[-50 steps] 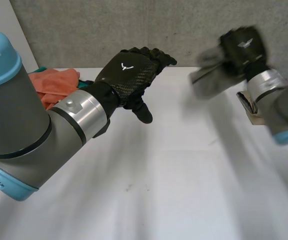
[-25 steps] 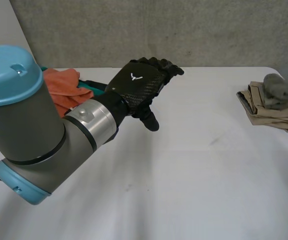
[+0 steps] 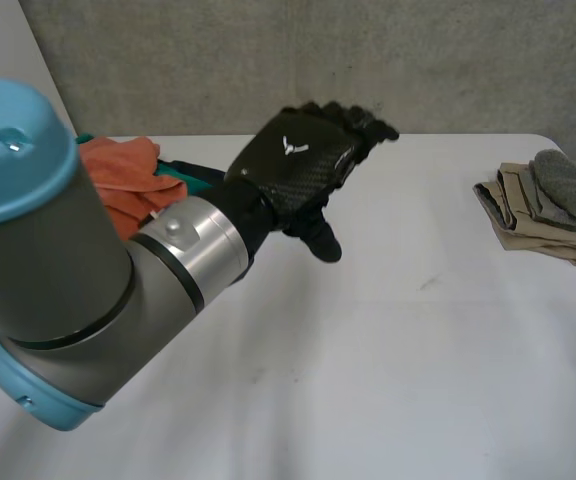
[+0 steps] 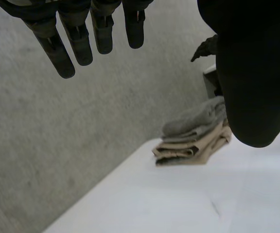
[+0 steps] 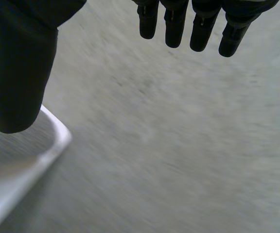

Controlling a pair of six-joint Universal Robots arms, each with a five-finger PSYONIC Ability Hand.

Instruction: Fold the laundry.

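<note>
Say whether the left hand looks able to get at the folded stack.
Probably yes: the left hand is open, holding nothing, and only bare table lies between it and the folded stack; reach itself is uncertain.

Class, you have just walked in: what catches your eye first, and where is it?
The black left hand hovers open over the white table on a bulky grey arm. Folded beige and grey clothes sit at the table's right edge; an orange and teal heap lies behind that arm.
</note>
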